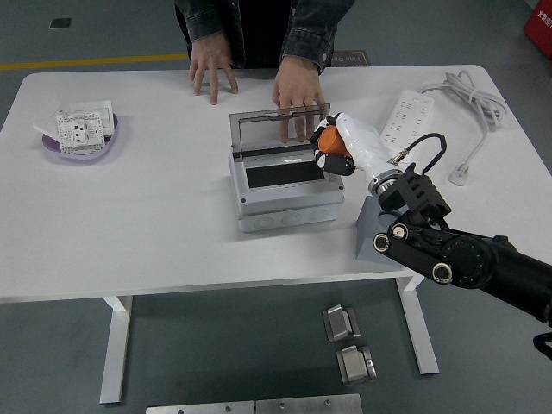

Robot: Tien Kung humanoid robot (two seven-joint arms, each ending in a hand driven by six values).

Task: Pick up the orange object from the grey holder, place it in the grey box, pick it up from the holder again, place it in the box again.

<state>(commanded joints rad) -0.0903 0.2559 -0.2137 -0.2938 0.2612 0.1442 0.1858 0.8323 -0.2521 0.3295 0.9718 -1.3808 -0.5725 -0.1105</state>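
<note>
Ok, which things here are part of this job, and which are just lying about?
Job: orange object held in the right hand; grey box, its lid held up by a person's hand; grey holder.
Lying about: power strip with cable; purple dish of sockets.

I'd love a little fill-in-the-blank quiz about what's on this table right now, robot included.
1. The right hand grips an object coloured ____.
2. A person's hand props up the box's clear ____.
3. The purple bowl sits near the table's ____ end.
4. The white power strip lies to the ____ of the box.

Missing words: orange; lid; left; right
</note>
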